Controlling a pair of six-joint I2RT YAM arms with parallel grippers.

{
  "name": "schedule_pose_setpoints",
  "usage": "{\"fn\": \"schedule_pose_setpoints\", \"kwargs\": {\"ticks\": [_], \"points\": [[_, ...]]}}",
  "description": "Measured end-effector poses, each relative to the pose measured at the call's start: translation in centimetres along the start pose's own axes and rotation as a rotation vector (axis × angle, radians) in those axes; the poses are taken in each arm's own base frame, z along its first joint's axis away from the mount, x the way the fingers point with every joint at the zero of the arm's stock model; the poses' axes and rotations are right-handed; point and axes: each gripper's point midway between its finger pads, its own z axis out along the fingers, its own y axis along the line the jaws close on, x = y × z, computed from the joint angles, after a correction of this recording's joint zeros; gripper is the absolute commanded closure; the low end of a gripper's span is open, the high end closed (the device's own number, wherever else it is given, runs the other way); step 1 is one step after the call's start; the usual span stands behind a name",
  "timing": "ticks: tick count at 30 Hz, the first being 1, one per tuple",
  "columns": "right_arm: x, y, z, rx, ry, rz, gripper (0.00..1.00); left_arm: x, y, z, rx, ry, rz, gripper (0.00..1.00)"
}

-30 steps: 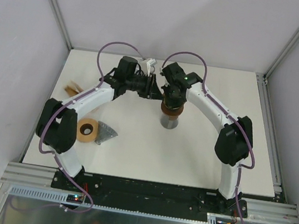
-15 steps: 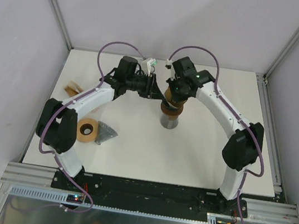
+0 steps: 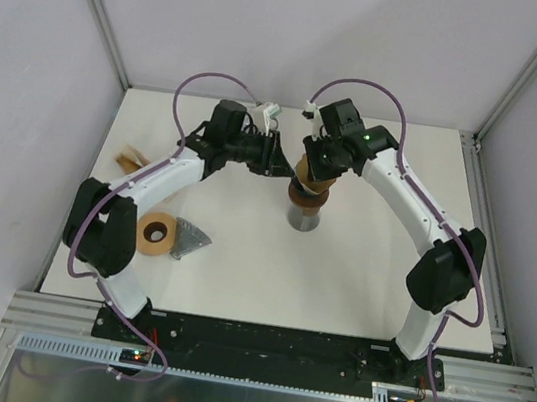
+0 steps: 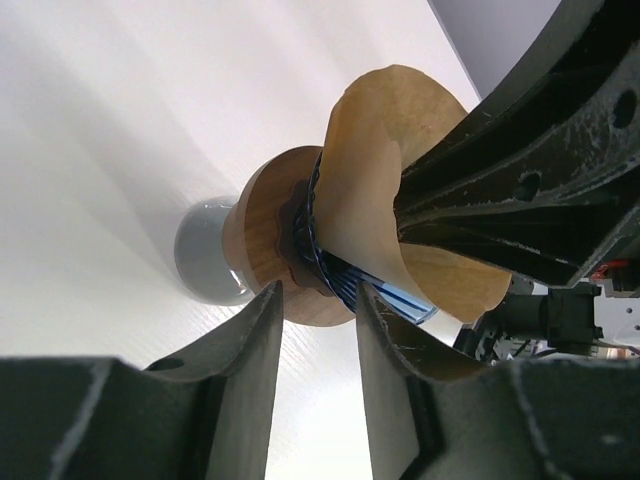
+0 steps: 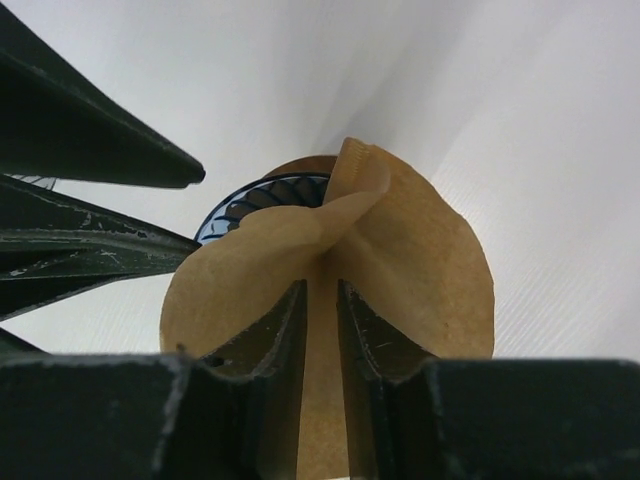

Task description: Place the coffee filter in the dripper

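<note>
- My right claw (image 5: 321,290) had just eased apart. It was clamped tight a second earlier, and now there was a slim gap with a fold of the coffee filter (image 5: 420,270) standing in it, so let go as far as I could see.
- That arm had also drawn back a little from the dripper (image 5: 255,195).
- The filter sat in the dripper's mouth, but crumpled and leaning to one side.
- My left claw (image 4: 320,295) was spread apart just beside the dripper, holding nothing.
- I reckoned it was basically placed and just wanted seating.
</note>
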Motion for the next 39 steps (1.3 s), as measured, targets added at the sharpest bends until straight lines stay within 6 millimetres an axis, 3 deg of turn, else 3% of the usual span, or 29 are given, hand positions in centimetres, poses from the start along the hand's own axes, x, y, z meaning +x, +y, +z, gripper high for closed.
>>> {"fn": "schedule_pose_setpoints", "kwargs": {"ticks": [5,11,16,22,26,39], "points": [[-0.6,0.3,-1.3,-0.010,-0.032,-0.001,0.61,-0.8,-0.2,-0.6,-0.017,-0.029,0.035,0.51],[-2.6,0.3,-5.7,-0.003,-0.159,-0.003,0.44,-3.0,-1.3,-1.4,-0.017,-0.082,0.090,0.42],[-3.7,-2.0,-7.9,0.054,-0.254,0.059,0.38,-4.3,-2.4,-1.5,-0.006,-0.109,0.123,0.36],[-1.8,-4.9,-5.7,0.083,-0.226,0.140,0.37,-4.4,-2.8,-0.7,0.006,-0.102,0.134,0.35],[-0.3,-4.7,-4.0,0.059,-0.189,0.152,0.37,-3.4,-1.6,0.5,-0.005,-0.069,0.118,0.35],[0.0,-3.7,-1.1,-0.018,-0.188,0.161,0.38,-1.9,1.0,1.5,-0.071,-0.030,0.140,0.38]]}}
